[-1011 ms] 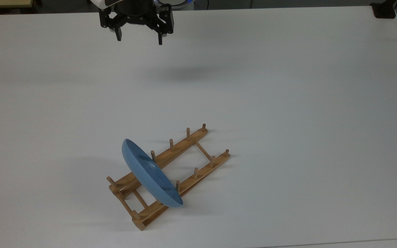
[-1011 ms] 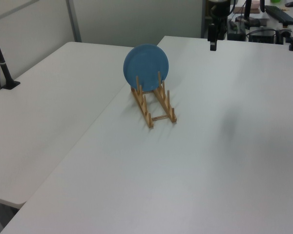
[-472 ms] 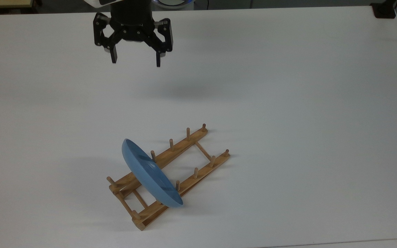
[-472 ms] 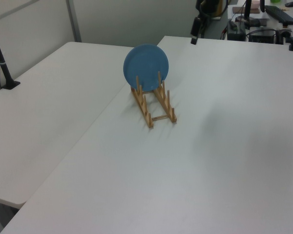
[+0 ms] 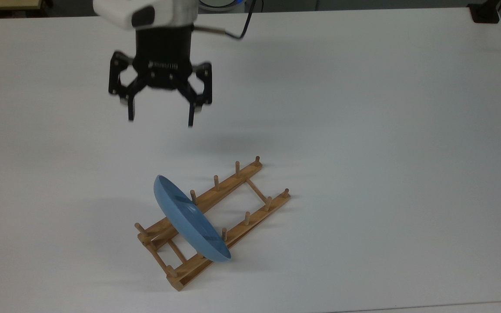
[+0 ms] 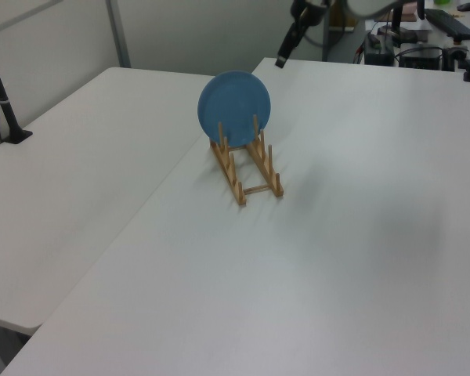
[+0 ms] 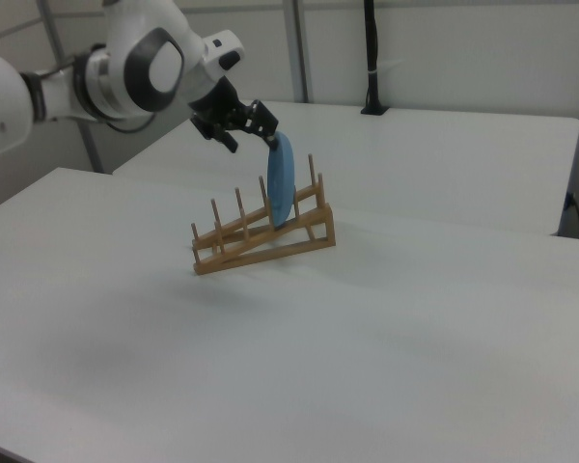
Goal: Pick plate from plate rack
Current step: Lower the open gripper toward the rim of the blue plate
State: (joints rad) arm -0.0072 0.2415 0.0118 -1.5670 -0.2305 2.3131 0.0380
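Two black fingers of your end effector [image 5: 160,121] stand wide apart and point down at the worktop [image 5: 363,108], with nothing between them. In the top view the end effector hangs in the air above bare white surface, well apart from the plate rack [image 5: 215,217], which lies lower in that picture. In the right view you see the end effector [image 7: 246,135] up near the top edge of the plate, at the right view's left of it; whether it touches the rim cannot be told from there. In the left view a dark finger [image 6: 283,56] shows high up, behind the plate and to the left view's right of it.

Your blue plate [image 5: 189,219] stands on edge in the rack, leaning between the upright pegs close to one end of the frame. In the top view that is the lower-left end, and the plate crosses both rails at a slant. The left view shows the plate [image 6: 235,106] face-on, round and upright at the far end of the rack [image 6: 247,168]. The right view shows the plate [image 7: 283,181] edge-on at the raised end of the rack [image 7: 261,231]. The other peg slots hold nothing. The white arm [image 7: 125,68] reaches in from the right view's left.
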